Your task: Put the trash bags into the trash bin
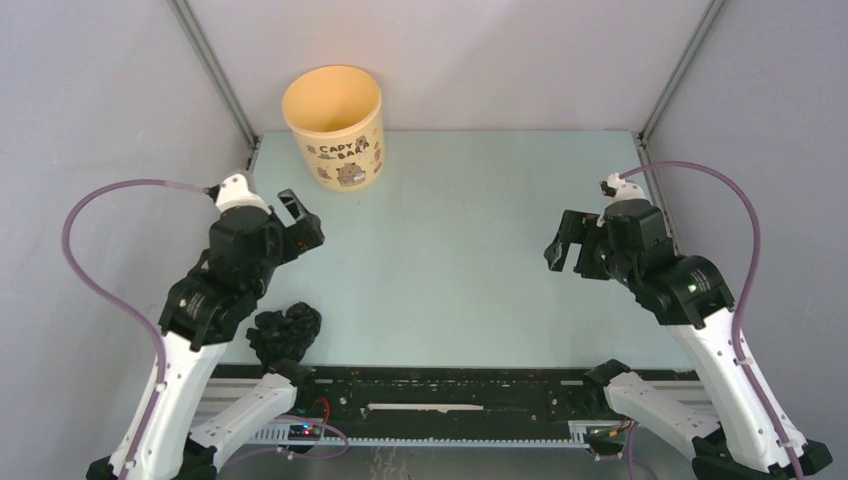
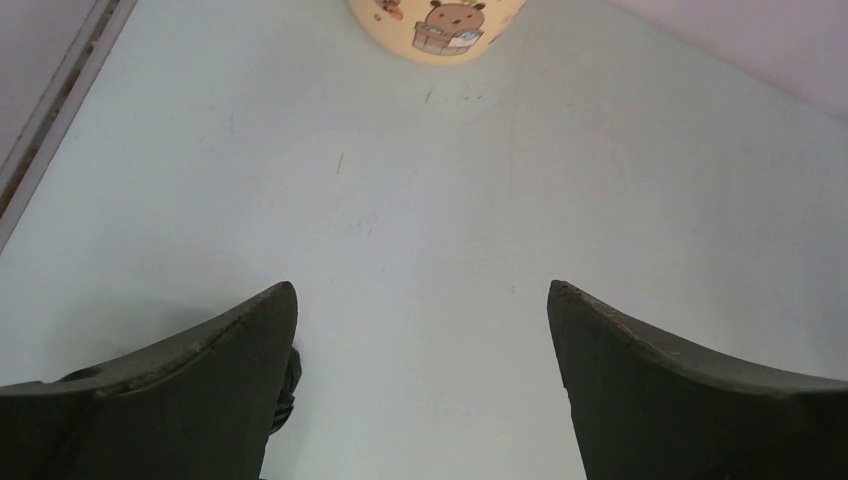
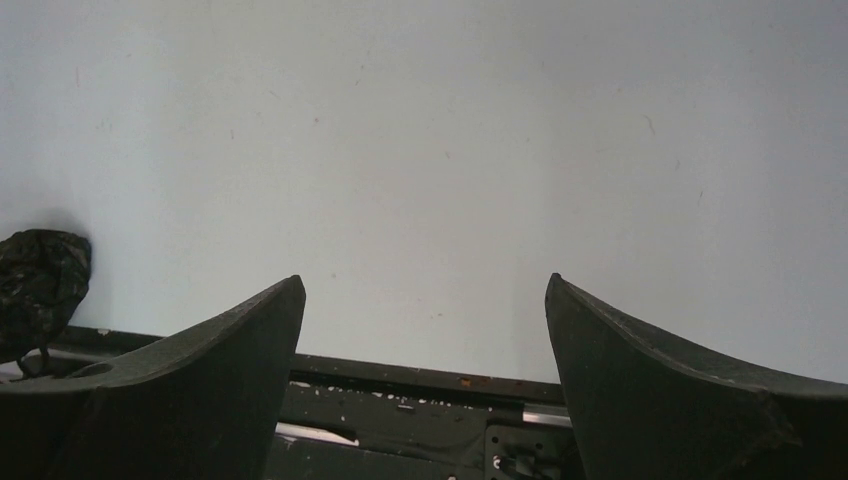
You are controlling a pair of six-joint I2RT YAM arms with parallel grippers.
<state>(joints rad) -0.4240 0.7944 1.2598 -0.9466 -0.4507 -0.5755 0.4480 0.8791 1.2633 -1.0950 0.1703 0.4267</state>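
The trash bin [image 1: 333,125] is a pale yellow bucket with "CAPY BARA" lettering. It stands upright at the back left of the table, and its base shows at the top of the left wrist view [image 2: 440,30]. A crumpled black trash bag [image 1: 286,333] lies bunched at the table's near edge, just right of the left arm. It also shows at the left edge of the right wrist view [image 3: 40,285]. My left gripper [image 1: 297,222] is open and empty above the table, between bag and bin [image 2: 420,300]. My right gripper [image 1: 562,245] is open and empty on the right side [image 3: 425,290].
The black rail [image 1: 450,390] with the arm bases runs along the near edge. Grey walls and metal corner posts [image 1: 215,70] close in the pale green table [image 1: 460,230] at the sides and back.
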